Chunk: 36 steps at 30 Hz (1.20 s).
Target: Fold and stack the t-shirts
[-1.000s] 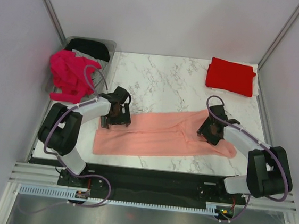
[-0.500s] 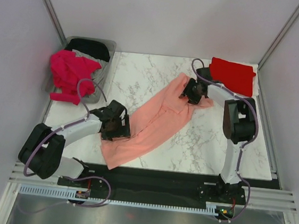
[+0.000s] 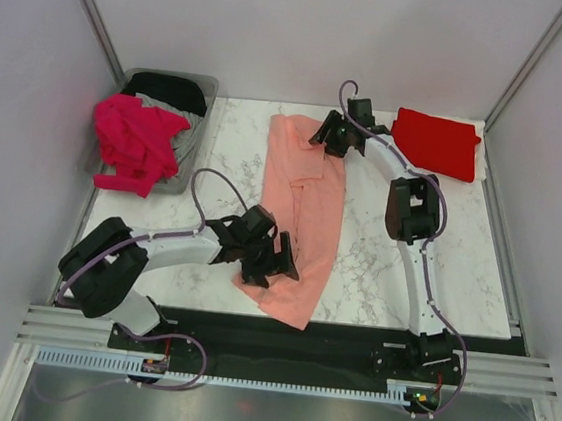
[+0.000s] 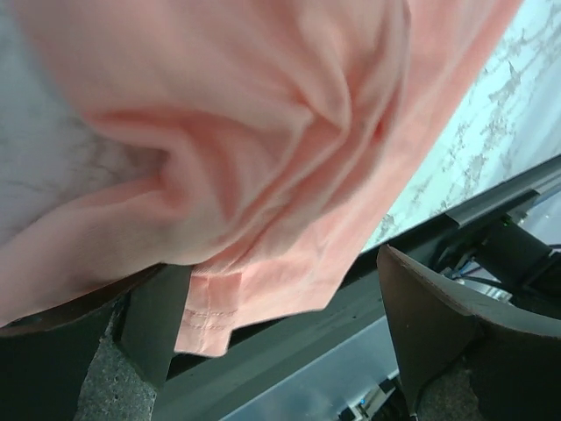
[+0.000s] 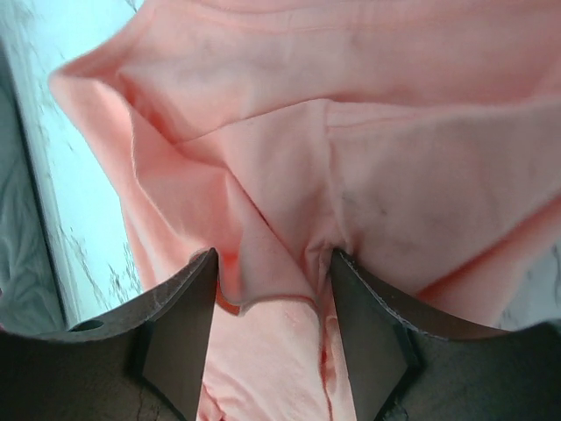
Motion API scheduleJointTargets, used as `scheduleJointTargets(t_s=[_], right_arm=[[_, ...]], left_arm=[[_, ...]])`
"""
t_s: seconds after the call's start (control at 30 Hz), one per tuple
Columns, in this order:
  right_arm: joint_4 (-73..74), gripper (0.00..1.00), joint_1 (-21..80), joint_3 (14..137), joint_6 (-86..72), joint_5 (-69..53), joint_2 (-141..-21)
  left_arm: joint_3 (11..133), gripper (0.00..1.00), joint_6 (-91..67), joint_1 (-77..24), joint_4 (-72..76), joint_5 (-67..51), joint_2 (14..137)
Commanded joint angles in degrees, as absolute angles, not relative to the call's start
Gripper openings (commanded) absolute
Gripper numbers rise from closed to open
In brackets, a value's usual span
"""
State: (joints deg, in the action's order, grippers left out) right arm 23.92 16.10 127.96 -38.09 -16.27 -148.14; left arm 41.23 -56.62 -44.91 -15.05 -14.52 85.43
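Where the marble table (image 3: pixel 385 272) ends at its near edge, the hem of the salmon pink t-shirt (image 3: pixel 306 213) is found, with one corner lapped just over that edge. On the near-left part of that shirt the left gripper (image 3: pixel 278 260) is set down, jaws spread wide. Left wrist view: cloth is draped over one finger (image 4: pixel 149 324) with the hem hanging beside it. The other finger (image 4: pixel 456 342) is clear of the cloth, and nothing is pinched.

The shirt is laid out as one long wrinkled strip from the near edge toward the far edge, roughly mid-table. At the right-hand corner of the strip's far end the right gripper (image 3: pixel 327 135) is seated, its arm stretched out over the table. Right wrist view: a bunched fold of the salmon cloth lies loose between the fingers (image 5: pixel 175 333), jaws part-way open around it, with cloth fanned out beyond the tips.

Just right of that gripper, a red t-shirt (image 3: pixel 434 144) is set folded at the far right corner, apart from the salmon one. At the far left, a magenta t-shirt (image 3: pixel 136 140) is heaped over the front of a grey bin (image 3: pixel 210 86). A black t-shirt (image 3: pixel 168 88) is lodged in the bin behind it.
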Motion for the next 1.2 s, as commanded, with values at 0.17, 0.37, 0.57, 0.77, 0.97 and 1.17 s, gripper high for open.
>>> scheduleJointTargets(t_s=[0.17, 0.37, 0.57, 0.77, 0.97, 1.17], right_arm=[[24.97, 0.68, 15.12, 134.91, -36.83, -12.65, -159.17], [23.73, 0.81, 14.59, 137.64, -33.68, -18.27, -154.53], [23.55, 0.98, 15.03, 126.93, -30.42, -16.97, -134.76], [33.64, 0.98, 16.52, 103.67, -29.35, -3.54, -110.08], [35.42, 0.98, 24.68, 63.33, -38.83, 6.67, -80.89], [35.86, 0.89, 42.06, 37.11, -57.28, 8.26, -55.51]], left_arm=[[47.45, 0.89, -68.37, -57.28, -21.42, -8.46, 77.98], [55.80, 0.90, -68.12, -63.54, -35.47, 2.09, 72.25], [57.74, 0.90, -65.22, -64.25, -45.77, 11.94, 66.37], [56.43, 0.90, -64.07, -64.16, -52.20, 17.93, 61.44], [47.56, 0.87, -66.97, -63.72, -50.89, 19.51, 53.01], [39.38, 0.88, -65.03, -63.63, -42.10, 17.67, 50.18]])
